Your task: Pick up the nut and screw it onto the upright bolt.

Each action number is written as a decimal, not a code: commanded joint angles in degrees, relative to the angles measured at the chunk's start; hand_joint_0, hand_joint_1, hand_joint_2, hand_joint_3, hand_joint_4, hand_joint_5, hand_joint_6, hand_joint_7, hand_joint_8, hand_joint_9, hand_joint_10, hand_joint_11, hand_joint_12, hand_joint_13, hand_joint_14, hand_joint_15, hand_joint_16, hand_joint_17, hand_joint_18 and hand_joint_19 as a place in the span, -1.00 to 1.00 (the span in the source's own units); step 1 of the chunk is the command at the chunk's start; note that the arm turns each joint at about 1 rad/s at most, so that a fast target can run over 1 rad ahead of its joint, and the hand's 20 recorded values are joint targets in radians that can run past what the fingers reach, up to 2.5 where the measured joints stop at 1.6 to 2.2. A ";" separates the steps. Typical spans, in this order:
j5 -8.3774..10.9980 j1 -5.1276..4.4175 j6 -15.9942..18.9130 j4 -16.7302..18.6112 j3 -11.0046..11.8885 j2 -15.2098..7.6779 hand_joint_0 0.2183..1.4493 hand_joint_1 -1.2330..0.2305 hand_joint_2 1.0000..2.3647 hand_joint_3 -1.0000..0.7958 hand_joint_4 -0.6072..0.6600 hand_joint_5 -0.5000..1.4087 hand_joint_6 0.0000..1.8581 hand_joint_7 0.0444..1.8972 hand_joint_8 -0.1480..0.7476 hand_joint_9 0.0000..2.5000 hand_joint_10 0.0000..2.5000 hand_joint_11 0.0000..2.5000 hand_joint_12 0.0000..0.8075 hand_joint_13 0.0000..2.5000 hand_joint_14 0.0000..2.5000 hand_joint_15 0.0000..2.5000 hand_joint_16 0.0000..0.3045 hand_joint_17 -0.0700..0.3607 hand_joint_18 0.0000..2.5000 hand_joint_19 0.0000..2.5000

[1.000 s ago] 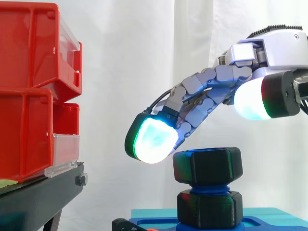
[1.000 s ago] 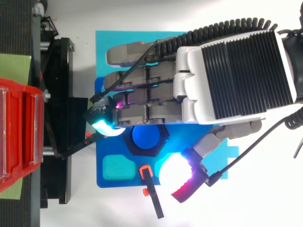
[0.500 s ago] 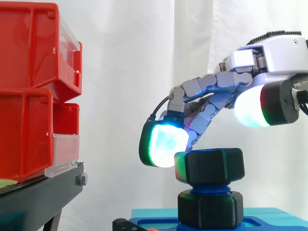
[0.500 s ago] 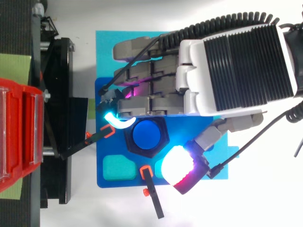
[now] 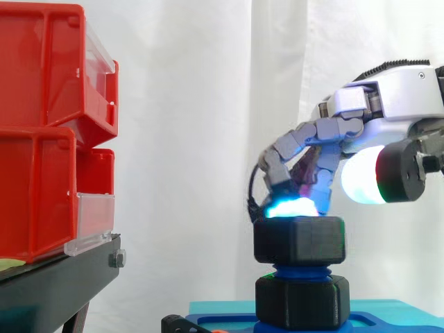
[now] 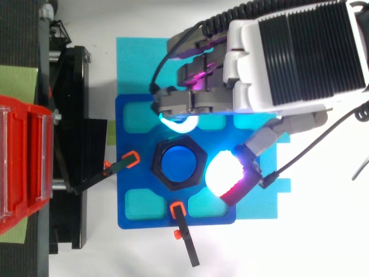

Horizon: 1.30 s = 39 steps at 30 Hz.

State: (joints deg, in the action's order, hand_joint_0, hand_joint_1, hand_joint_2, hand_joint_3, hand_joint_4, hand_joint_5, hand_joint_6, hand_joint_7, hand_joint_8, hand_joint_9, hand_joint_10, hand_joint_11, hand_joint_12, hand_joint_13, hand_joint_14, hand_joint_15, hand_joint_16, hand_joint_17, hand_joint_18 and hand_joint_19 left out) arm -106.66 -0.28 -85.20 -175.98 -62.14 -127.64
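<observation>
The black hex nut (image 5: 298, 239) sits on the upright blue bolt (image 5: 300, 269), above a second black hex piece (image 5: 302, 302) at the bolt's foot. From above, the nut (image 6: 158, 164) rings the blue bolt top (image 6: 177, 164). My hand (image 6: 288, 52) hovers over the far right side of the nut, its fingers (image 6: 179, 107) curled downward. A glowing fingertip (image 5: 291, 207) is just above the nut's top edge on the far side. The thumb pad (image 6: 225, 173) hangs beside and above the nut's right side. Nothing is held between them.
The bolt stands on a blue fixture plate (image 6: 138, 202) with two black, orange-tipped clamps (image 6: 183, 231) at its front and left. Stacked red bins (image 5: 41, 132) rest on a black stand (image 5: 55, 284) to the left.
My fingers have curled in and drawn back from the nut's left side to its far side. The whole hand shifted right and away. The nut has turned a little on the bolt.
</observation>
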 commanded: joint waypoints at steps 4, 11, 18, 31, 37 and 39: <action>-1.18 1.25 -1.19 -1.38 1.41 0.02 -0.46 0.23 -1.00 -0.44 0.05 -0.42 -0.28 0.29 -0.14 0.11 -1.00 -1.00 -0.71 -0.10 -1.00 -1.00 -0.97 -0.62 -0.34 -0.92; -1.71 2.04 -2.16 -3.84 4.39 0.02 -0.49 0.25 -1.00 -0.44 0.25 -0.45 -0.46 0.47 -0.08 0.03 -1.00 -1.00 -0.62 -0.17 -1.00 -1.00 -0.93 -0.56 -0.39 -0.92; -1.62 1.60 -2.16 -2.61 5.10 -0.06 -0.51 0.26 -1.00 -0.44 0.35 -0.52 -0.46 -0.05 -0.12 -0.07 -1.00 -1.00 -0.60 -0.23 -1.00 -1.00 -0.90 -0.51 -0.44 -0.91; -0.48 -1.92 1.79 3.19 2.11 -0.77 -0.51 0.27 -1.00 -0.44 0.29 -0.55 -0.46 -0.30 -0.15 -0.10 -1.00 -1.00 -0.61 -0.26 -1.00 -1.00 -0.89 -0.51 -0.47 -0.93; -0.66 -2.18 2.14 3.10 1.85 -0.77 -0.51 0.27 -1.00 -0.44 0.29 -0.54 -0.46 -0.24 -0.14 -0.04 -1.00 -1.00 -0.62 -0.24 -1.00 -1.00 -0.90 -0.51 -0.47 -0.93; -0.66 -2.18 2.14 3.10 1.85 -0.77 -0.51 0.26 -1.00 -0.44 0.30 -0.54 -0.46 -0.24 -0.12 -0.03 -1.00 -1.00 -0.62 -0.24 -1.00 -1.00 -0.90 -0.52 -0.47 -0.92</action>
State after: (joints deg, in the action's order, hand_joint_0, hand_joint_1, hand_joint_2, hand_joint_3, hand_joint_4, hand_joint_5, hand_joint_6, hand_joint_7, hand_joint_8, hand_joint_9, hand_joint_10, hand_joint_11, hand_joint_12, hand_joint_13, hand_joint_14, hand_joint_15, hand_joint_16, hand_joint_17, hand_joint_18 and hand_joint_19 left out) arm -107.28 -2.42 -83.18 -172.87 -60.23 -128.38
